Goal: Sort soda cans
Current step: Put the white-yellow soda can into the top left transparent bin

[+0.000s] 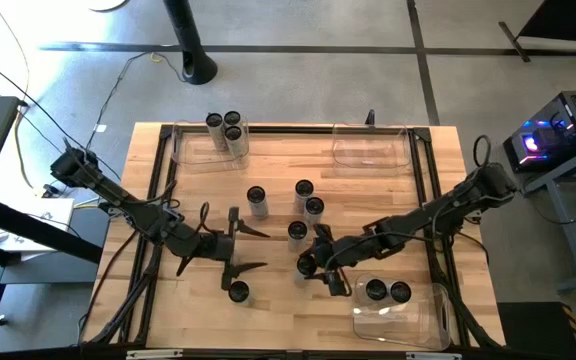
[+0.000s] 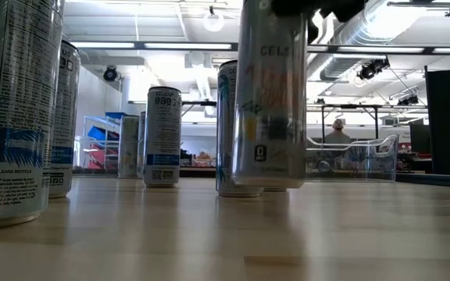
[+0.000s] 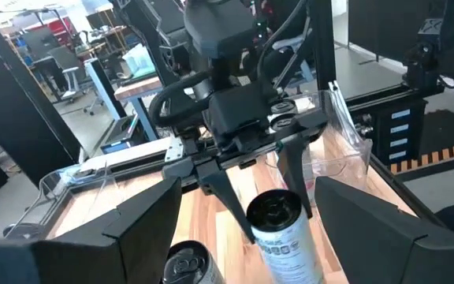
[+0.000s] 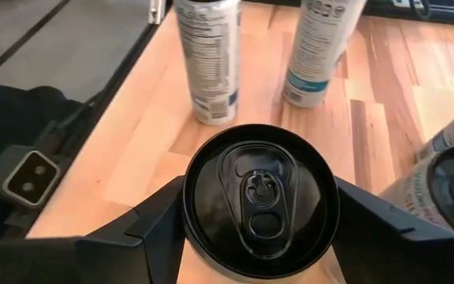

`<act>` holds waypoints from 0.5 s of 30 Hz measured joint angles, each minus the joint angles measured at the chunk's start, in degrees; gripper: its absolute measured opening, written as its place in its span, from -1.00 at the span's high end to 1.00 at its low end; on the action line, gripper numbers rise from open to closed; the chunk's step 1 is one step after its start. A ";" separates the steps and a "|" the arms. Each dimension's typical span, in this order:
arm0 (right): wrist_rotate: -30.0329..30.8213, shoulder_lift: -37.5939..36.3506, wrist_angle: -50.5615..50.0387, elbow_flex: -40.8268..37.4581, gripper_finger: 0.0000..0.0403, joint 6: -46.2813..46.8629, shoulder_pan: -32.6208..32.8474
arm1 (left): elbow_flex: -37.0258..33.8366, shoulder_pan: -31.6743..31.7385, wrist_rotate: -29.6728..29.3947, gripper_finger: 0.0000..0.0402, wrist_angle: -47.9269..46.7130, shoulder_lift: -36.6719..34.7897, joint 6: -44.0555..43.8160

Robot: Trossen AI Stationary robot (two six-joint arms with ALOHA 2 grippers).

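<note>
My right fingers point(image 4: 258, 229) pinch a soda can point(image 4: 260, 197) at its sides, just above the worktop point(image 1: 268, 170) w/ left fingers point(image 1: 251, 248) spread nearby.

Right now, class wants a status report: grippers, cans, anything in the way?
Right gripper shut on a soda can, table centre. Left gripper open, empty. Second can crowds the held one. Two cans in near bin, three in far-left bin.

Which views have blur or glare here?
Low view: the held soda can is large and soft, ceiling lights blown out. Right wrist view: the can top in the right gripper is sharp. High view: even lighting, clear bin faint.
</note>
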 joint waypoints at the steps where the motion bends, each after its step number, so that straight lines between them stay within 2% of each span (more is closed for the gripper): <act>1: 0.00 0.20 0.02 0.00 -0.17 0.00 -0.18 | 0.00 0.00 0.00 -0.43 -0.02 -0.02 0.00; 4: 0.00 0.84 0.02 0.00 -0.19 0.00 -0.78 | 0.00 0.00 0.00 -0.43 -0.40 -0.03 0.02; 10: 0.73 1.08 0.85 0.08 -0.52 0.00 -0.83 | 0.00 0.02 0.00 -0.43 -1.11 -0.04 -0.07; 15: 0.88 1.05 1.72 0.11 -0.57 0.08 -0.81 | 0.00 0.02 0.01 -0.43 -1.76 -0.04 -1.03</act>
